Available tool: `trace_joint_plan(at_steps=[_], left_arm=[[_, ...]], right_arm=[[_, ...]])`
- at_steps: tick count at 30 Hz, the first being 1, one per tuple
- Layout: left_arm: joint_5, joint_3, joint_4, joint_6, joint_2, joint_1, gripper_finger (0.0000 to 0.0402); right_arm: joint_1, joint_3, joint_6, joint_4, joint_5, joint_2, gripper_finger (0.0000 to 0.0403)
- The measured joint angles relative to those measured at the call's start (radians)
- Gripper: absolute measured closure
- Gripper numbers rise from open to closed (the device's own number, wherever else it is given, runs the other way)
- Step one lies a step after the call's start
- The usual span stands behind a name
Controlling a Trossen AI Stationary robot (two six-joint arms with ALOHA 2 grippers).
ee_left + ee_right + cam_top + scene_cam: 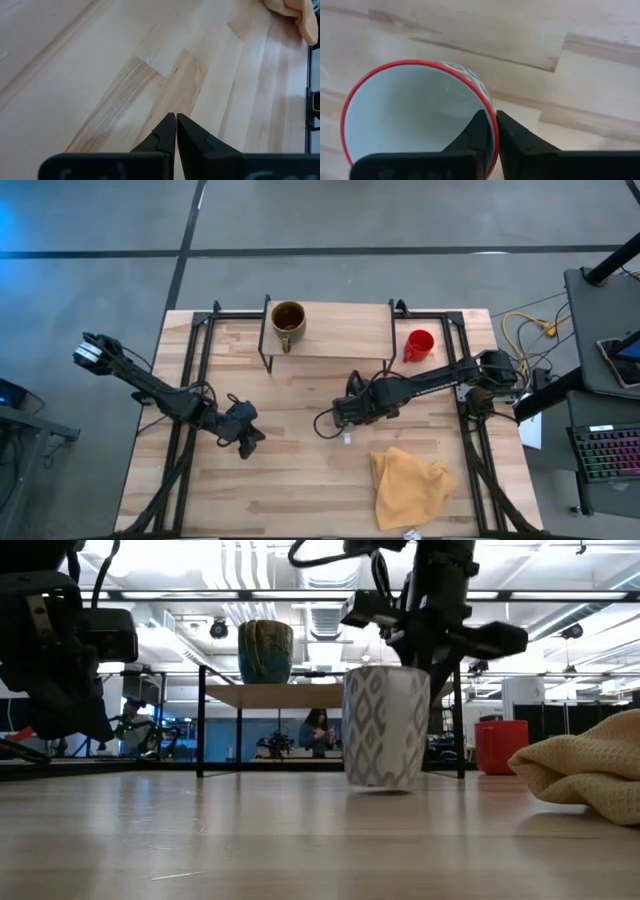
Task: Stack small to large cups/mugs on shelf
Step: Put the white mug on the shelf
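Observation:
The white mug (385,727), grey-patterned outside with a red rim and white inside (410,115), is held upright just off the table in front of the shelf. My right gripper (491,114) is over it (345,417), shut on its rim; in the high view it hides the mug. The dark brown mug (287,323) stands on the left end of the shelf (340,330). The red mug (418,345) stands on the table just right of the shelf. My left gripper (247,442) is shut, low over bare table (176,116) to the left. My right gripper pinches the white mug's wall at the red rim (493,120), one finger (479,131) inside the mug and the other (514,134) outside. The fingers come from above, pointing down. The mug is upright, and its base is slightly off the table (385,788).
A crumpled yellow-orange cloth (410,485) lies on the table near the right front, close to the right arm. The shelf's middle and right end are bare (300,695). Black frame rails run along both table sides (190,380). A person shows in the room beyond (322,730).

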Motion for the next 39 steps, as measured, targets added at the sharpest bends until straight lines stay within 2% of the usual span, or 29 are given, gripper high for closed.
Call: trace_joint_plan(at_steps=[5, 12, 25, 28, 34, 39], left_arm=[[0.000, 0.000, 0.000, 0.000, 0.000, 0.000, 0.0402], [-0.002, 0.000, 0.000, 0.000, 0.000, 0.000, 0.0402], [-0.031, 0.000, 0.052, 0.000, 0.000, 0.000, 0.0402], [-0.048, 0.000, 0.058, 0.000, 0.000, 0.000, 0.0402], [-0.055, 0.003, 0.073, -0.001, 0.000, 0.000, 0.0402], [-0.056, 0.008, 0.088, -0.010, 0.000, 0.000, 0.0402]], right_arm=[[-0.008, 0.130, -0.073, -0.182, 0.008, 0.000, 0.0388], [-0.058, 0.366, -0.160, -0.443, 0.146, 0.000, 0.0388], [-0.216, 0.712, -0.379, -0.551, 0.214, 0.080, 0.0389], [-0.249, 0.789, -0.414, -0.609, 0.222, 0.123, 0.0389], [-0.336, 0.938, -0.526, -0.602, 0.221, 0.212, 0.0390], [-0.418, 0.932, -0.574, -0.613, 0.169, 0.242, 0.0390]])
